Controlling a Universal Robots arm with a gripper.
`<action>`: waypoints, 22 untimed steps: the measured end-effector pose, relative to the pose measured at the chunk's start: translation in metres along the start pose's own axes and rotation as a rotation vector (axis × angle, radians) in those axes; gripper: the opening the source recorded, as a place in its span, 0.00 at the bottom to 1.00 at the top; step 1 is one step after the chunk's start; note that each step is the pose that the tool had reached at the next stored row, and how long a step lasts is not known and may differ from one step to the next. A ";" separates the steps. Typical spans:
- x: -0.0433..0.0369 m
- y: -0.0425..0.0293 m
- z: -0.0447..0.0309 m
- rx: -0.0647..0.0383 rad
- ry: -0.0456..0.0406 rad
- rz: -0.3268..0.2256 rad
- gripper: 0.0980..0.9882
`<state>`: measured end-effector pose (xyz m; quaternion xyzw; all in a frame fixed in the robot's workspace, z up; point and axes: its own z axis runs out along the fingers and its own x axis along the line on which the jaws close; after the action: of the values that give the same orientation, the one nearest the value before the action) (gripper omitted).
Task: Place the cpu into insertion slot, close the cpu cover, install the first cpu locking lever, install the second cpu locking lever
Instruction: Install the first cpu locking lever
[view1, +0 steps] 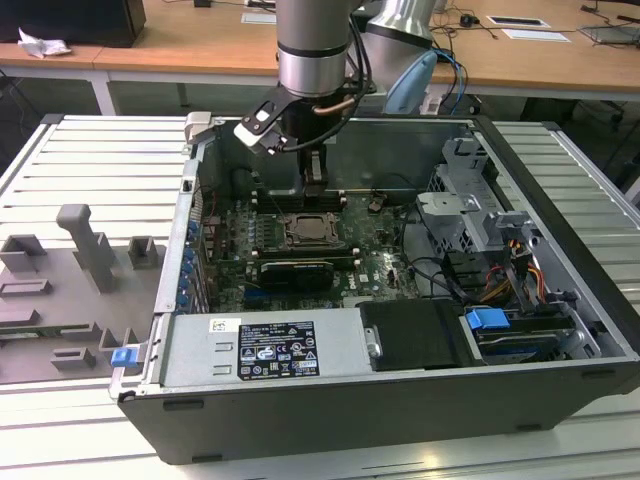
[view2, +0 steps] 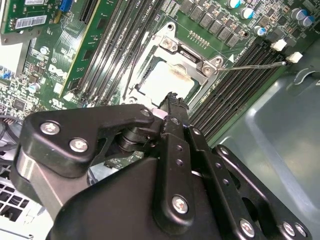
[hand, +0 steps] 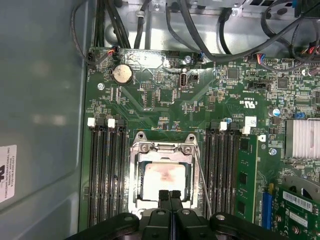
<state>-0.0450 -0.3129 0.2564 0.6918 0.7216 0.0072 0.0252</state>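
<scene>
Gripper poised over the covered socket, its fingers pressed together on nothing.
In the exterior view, from 9 o'clock to 3 o'clock: grey fixture blocks, the open case, the memory module at 6 o'clock of the insertion slot, then the drive cage. In the first wrist view the cpu lies in the slot under the cpu cover, memory slots on 2 sides, a thin lever rod alongside; the fingertips hide the cpu's near edge.

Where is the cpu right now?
In the first wrist view, the cpu sits framed by the cover, between two banks of memory slots, beside the end effector.
</scene>
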 end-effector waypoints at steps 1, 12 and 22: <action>0.0000 0.0000 -0.0004 0.000 0.0001 0.000 0.01; -0.0002 0.0003 -0.0076 0.000 0.0000 0.000 0.01; -0.0003 0.0005 -0.0114 -0.002 -0.0008 -0.086 0.01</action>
<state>-0.0450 -0.3129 0.2679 0.6602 0.7506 0.0066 0.0265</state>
